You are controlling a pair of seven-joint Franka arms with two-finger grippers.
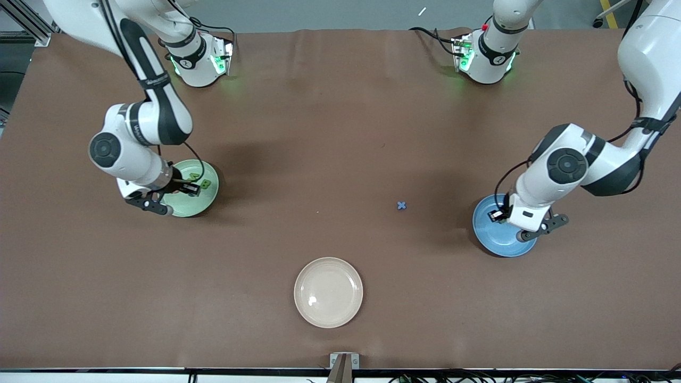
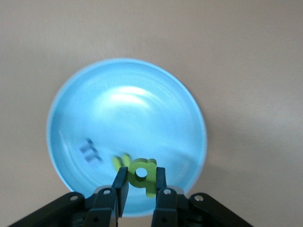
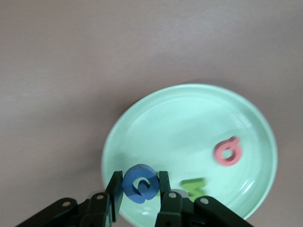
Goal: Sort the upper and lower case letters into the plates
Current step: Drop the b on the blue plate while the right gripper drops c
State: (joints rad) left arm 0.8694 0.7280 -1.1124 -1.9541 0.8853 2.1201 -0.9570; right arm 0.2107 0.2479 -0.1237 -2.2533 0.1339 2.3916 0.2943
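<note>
- The right gripper [image 1: 187,184] hangs over the mint green plate [image 1: 208,202], toward the right arm's end of the table. Its fingers pinch a blue letter [image 3: 140,183], which is rounded in shape.
- In this plate lie already a pink letter [image 3: 227,151] and a green letter [image 3: 194,187], well apart from the rim.
- Risk here, in my judgement: the blue letter sits over the plate's edge part, so if it is let go from this height it may bounce or roll out on the table [image 1: 319,133].
- A cream-white plate [image 1: 328,292] stands nearer to the front camera, between the two arms, with nothing in it.
- A small blue x letter [image 1: 401,205] lies on the table between the coloured plates, closer to the blue one. It is not sorted yet.
- The left gripper [image 1: 498,214] is over the bright blue plate [image 1: 492,236], toward the left arm's end. Its fingers are pressed on a lime green letter [image 2: 142,175] with a round hole.
- In the blue plate I see a dark letter [image 2: 89,151] and another lime green piece [image 2: 120,162], both blurred.
- Risk here: the held letter is near the rim too, and it may land on the other piece or stick to one finger.
</note>
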